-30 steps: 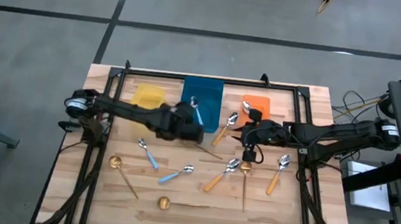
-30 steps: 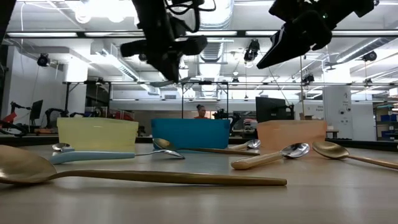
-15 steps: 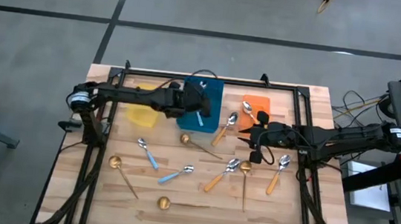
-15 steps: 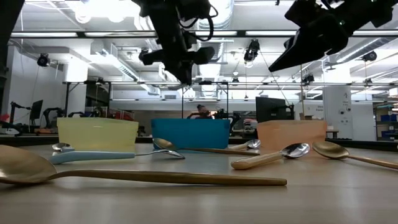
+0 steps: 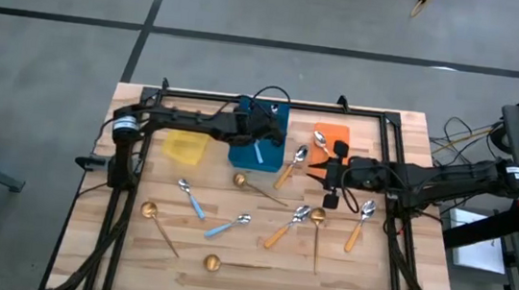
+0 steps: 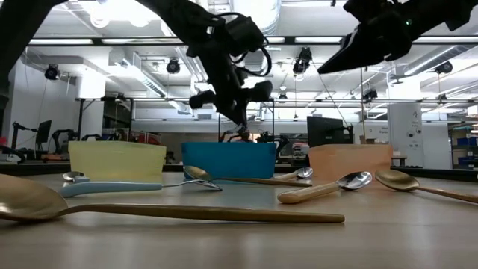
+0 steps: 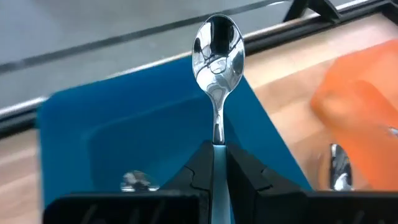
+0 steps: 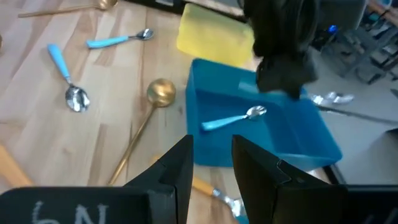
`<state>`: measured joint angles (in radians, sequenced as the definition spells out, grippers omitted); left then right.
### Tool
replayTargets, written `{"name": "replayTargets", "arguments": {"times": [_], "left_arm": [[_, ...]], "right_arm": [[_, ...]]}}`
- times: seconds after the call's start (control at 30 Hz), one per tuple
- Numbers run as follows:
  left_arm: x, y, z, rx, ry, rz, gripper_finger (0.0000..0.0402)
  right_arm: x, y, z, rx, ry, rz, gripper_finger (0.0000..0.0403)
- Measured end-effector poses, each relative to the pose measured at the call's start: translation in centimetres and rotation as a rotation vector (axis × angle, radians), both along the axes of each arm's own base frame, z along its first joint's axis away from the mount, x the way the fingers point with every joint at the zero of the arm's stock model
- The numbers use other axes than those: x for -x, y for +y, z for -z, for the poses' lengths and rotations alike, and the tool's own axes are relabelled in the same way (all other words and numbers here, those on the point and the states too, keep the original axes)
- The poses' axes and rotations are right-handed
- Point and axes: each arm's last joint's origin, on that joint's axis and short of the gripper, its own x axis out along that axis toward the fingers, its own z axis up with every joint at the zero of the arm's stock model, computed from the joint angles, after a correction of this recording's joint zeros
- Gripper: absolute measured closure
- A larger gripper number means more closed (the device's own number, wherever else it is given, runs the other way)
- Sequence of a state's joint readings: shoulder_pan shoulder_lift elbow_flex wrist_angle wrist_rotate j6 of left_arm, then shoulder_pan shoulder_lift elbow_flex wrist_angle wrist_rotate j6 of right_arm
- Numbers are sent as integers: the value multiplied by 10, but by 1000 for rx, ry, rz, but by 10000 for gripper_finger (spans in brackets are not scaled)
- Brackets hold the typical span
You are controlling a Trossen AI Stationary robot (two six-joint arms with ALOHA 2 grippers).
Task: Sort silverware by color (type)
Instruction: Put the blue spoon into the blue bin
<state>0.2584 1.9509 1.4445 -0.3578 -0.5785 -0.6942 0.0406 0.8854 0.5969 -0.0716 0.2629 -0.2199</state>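
The left gripper held its fingers clamped on a shiny blue-handled spoon above the blue plastic bin. The right gripper, fingers apart and empty, hovered at its 3 o'clock over the wooden counter.

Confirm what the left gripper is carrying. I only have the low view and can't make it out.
Observer: The left gripper is shut on a blue-handled spoon, bowl pointing forward.
Operator: Is it over the right bin?
Observer: The high view puts it above the blue bin.
Operator: Anything in that bin?
Observer: One blue-handled spoon in the bin, lying flat. The right gripper is open and empty, near the orange bin.
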Motion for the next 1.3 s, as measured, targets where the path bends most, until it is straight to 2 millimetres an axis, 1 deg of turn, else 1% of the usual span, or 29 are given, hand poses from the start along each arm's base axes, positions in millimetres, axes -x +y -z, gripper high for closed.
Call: {"name": "replayTargets", "arguments": {"times": [0.23,0.5,0.87,1.07,1.3], "left_arm": [[-5,1,11,89,-32,44,393],[-4,2,15,157,-68,-17,393],[-1,5,16,162,-90,-97,393],[-3,6,27,158,-74,-124,393],[-3,6,28,156,-77,-132,393]], "right_arm": [[4,0,-9,64,-25,-24,303],[10,-1,-16,93,-54,-8,303],[12,-1,-14,92,-33,-8,303],[12,-1,-14,92,-33,-8,303],[12,-2,-14,96,-33,5,303]]}}
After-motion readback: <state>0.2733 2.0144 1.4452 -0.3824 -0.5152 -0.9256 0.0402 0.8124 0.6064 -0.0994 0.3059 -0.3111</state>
